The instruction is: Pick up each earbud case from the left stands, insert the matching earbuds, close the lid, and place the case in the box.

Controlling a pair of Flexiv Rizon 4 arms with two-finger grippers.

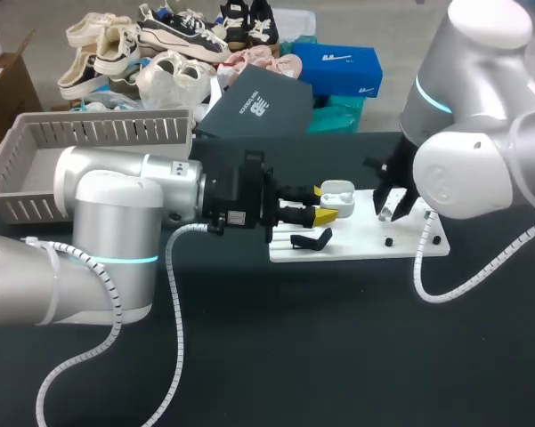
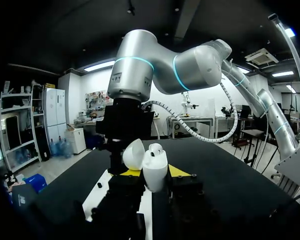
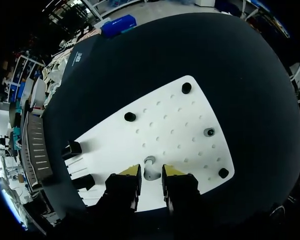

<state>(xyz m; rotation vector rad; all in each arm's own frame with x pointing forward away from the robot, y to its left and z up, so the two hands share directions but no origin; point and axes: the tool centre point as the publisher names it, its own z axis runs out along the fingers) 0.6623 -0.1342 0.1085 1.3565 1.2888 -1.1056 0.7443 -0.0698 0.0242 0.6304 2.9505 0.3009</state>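
A white earbud case (image 1: 338,197) with its lid (image 2: 134,154) swung open is held upright over the left end of the white board (image 1: 365,242). My left gripper (image 1: 324,206) is shut on the case (image 2: 156,164), one yellow tip on each side. My right gripper (image 1: 390,203) points down at the board's right part. In the right wrist view its fingers (image 3: 131,172) stand to either side of a small pale earbud (image 3: 150,169) seated in the board (image 3: 174,130), with a thin gap on each side. That gripper (image 3: 150,172) is partly open and closing.
Black stands (image 1: 312,238) sit on the board's left end under the left gripper, and several black pegs (image 3: 130,116) dot the board. A grey slatted basket (image 1: 89,142) stands at the table's back left. A dark box (image 1: 254,107) lies at the back edge.
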